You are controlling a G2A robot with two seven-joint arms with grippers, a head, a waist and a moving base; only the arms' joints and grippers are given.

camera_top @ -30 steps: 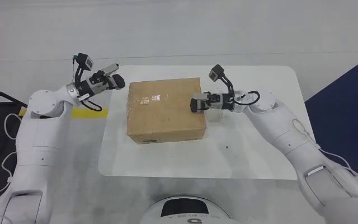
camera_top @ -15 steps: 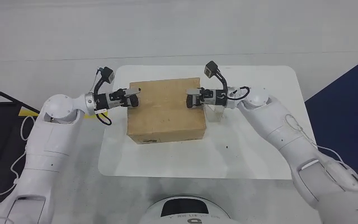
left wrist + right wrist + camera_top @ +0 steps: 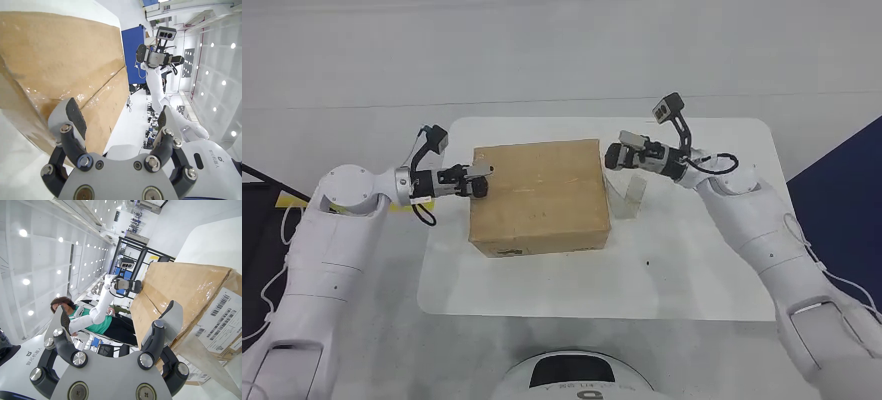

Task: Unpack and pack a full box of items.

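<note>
The cardboard box [image 3: 537, 195] stands closed on the white bench [image 3: 692, 270]. Its top flaps are shut, and glossy clear tape [image 3: 105, 85] runs along the seam where they meet. White shipping labels [image 3: 223, 321] are stuck to the side of the box that faces the right arm.

The left pincer [image 3: 480, 183] is at the box's left edge, about level with the taped seam. From its own wrist, the left pincer [image 3: 118, 107] stands wide open with nothing between the fingers. One ribbed pad [image 3: 75, 113] is over the box's upper edge and the other is out past the box in open air. I cannot tell whether the near pad actually presses on the cardboard.

The right pincer [image 3: 614, 155] is just off the box's right side, up by the corner farthest from the robot. It too is spread wide and grips nothing, as its own view [image 3: 116, 307] shows.

A pale, translucent strip [image 3: 628, 195] hangs below it beside the box's right face and runs down toward the bench. Seen from the wrist, the strip [image 3: 204, 351] passes close behind one finger. I cannot make out whether it clings to that finger or only to the box.
</note>
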